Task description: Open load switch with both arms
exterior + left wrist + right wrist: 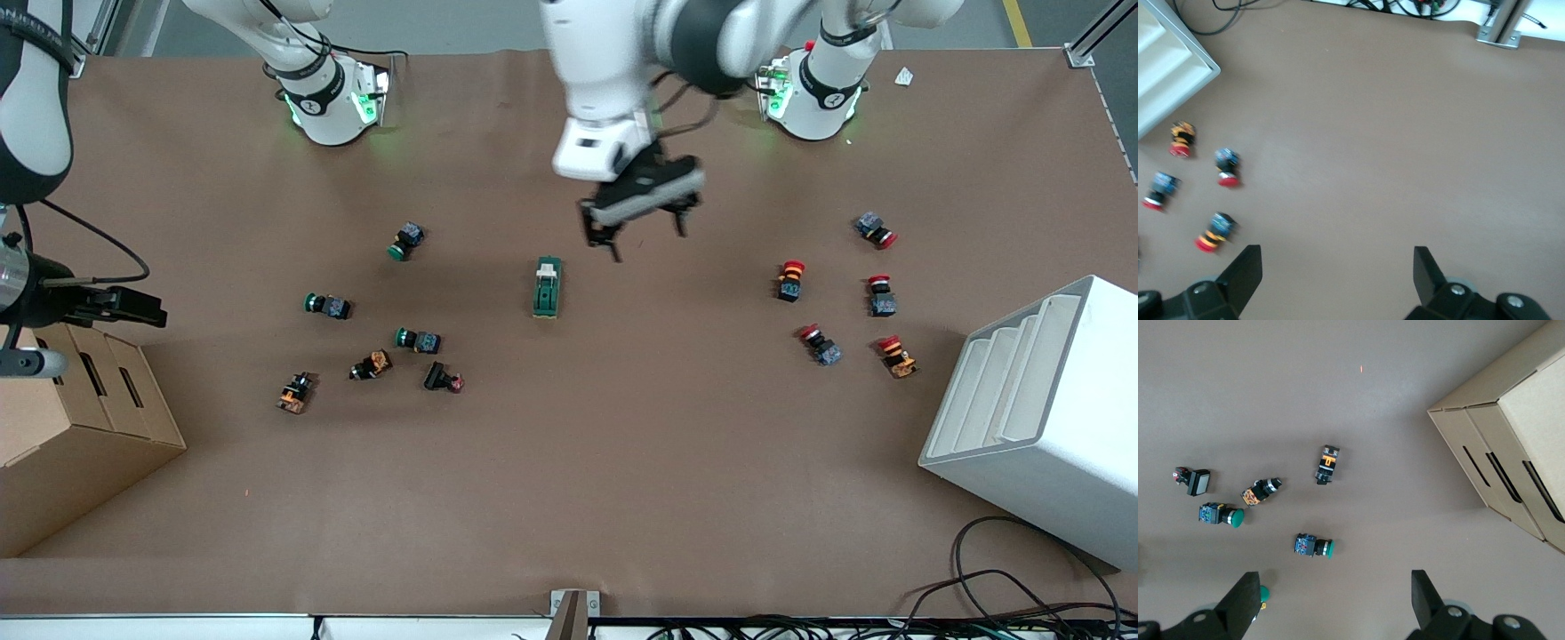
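Front view: load switch unobstructed on table; both grippers, left and right, fingers spread, empty.

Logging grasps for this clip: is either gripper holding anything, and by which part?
Nothing is held. The left gripper, open, is over the table by the load switch; the right gripper is open too.

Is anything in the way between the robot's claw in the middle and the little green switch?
Nothing visible is. The left gripper hangs open over bare table just beside the load switch, with only brown tabletop between them. The push buttons lie off toward both ends of the table.
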Motion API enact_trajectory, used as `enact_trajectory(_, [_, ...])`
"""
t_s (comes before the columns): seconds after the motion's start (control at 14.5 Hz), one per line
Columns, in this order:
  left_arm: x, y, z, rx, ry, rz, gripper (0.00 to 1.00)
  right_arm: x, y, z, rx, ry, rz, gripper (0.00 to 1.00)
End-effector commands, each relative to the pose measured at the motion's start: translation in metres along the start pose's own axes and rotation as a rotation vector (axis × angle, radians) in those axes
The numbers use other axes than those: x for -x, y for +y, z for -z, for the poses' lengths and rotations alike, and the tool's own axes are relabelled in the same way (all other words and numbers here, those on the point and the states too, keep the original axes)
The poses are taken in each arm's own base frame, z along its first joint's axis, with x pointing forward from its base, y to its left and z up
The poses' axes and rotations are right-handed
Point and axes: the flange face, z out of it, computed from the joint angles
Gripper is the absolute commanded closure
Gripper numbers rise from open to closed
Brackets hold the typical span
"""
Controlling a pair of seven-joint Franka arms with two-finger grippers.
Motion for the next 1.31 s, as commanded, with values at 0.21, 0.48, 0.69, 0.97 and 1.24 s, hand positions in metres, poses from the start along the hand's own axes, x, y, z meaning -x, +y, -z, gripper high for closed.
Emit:
enact_trajectory(0.21, [-0.109,-0.118,0.031,0.026,-0.134,-0.121,0.0,0.051,0.005,0.016,0.018,0.033,0.065,0.0])
enact_trajectory(0.48, [-0.143,-0.173,0.034,0.001,-0.157,-0.216,0.0,0.091,0.011,0.036,0.021,0.04,0.068,0.0])
enact_trajectory(0.69, [-0.172,-0.232,0.031,0.085,-0.21,-0.307,0.0,0.119,0.013,0.06,0.017,0.025,0.063,0.0])
enact_trajectory(0.97, [-0.182,-0.294,0.017,0.171,-0.287,-0.311,0.0,0.137,0.014,0.079,0.017,0.046,0.059,0.0])
enact_trajectory(1.24, [-0.177,-0.338,0.013,0.202,-0.328,-0.292,0.0,0.137,0.015,0.082,0.017,0.065,0.057,0.0])
